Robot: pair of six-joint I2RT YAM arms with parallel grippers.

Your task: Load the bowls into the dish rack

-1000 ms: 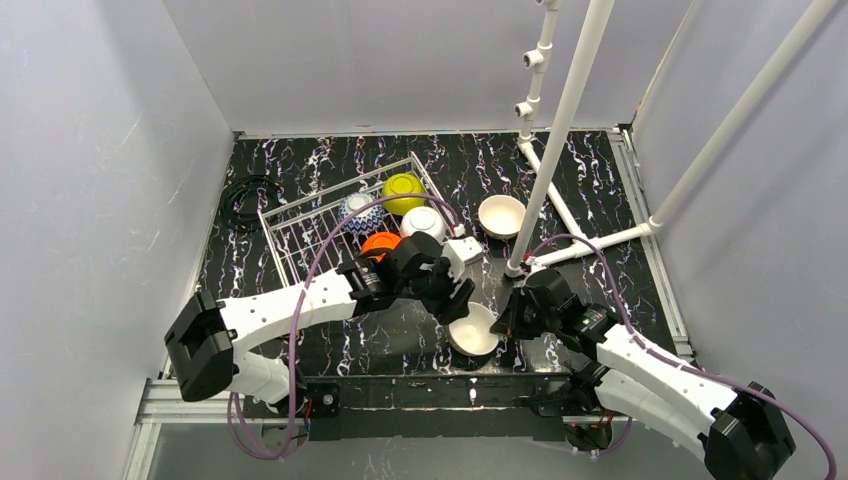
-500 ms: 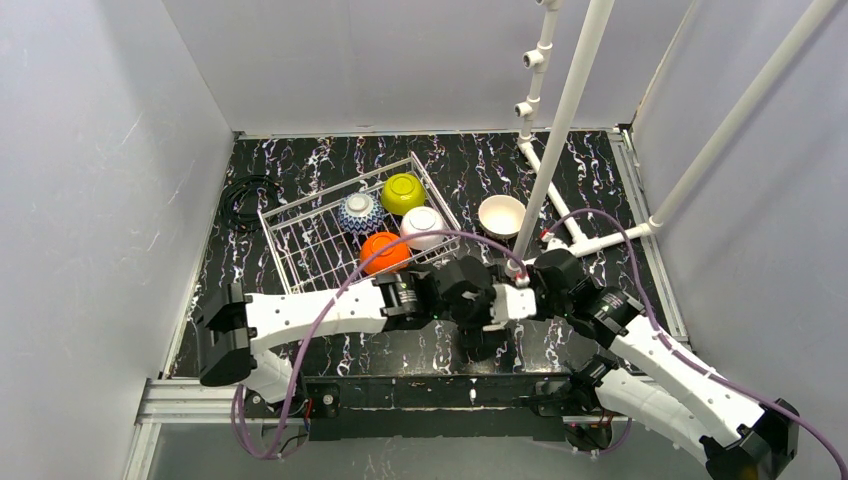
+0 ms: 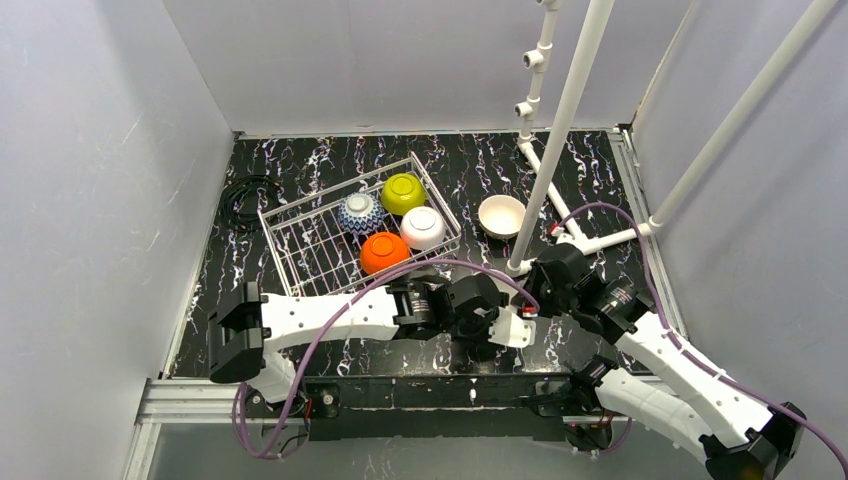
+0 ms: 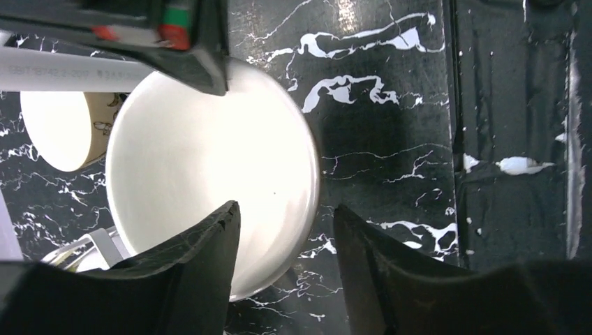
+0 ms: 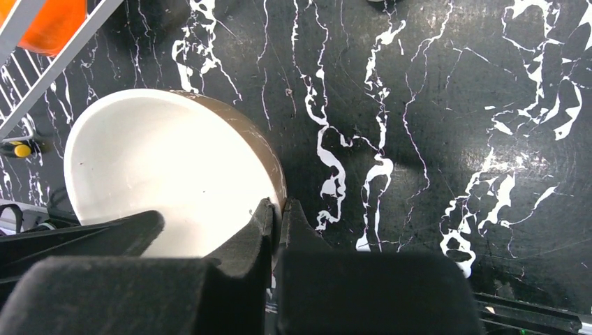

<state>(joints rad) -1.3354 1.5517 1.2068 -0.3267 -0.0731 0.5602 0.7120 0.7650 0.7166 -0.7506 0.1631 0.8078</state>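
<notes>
At the near edge of the table (image 5: 419,105), right of the dish rack (image 3: 310,250), the near tan bowl (image 5: 167,167) was pinched by its rim in the right gripper (image 5: 277,209), clenched tight. The left gripper (image 4: 286,208) straddled the rim across from it, jaws apart, grasping nothing. It looked like a handover.

Risks:
- If the right let go before the left closed, the bowl could drop and roll.
- The thin rim pinch on glaze could slip or swing.
- Both arms pulling could twist it loose.
- On placing, the orange bowl (image 3: 384,251) in the rack could get knocked.

The far tan bowl (image 3: 501,215) lay outside.
</notes>
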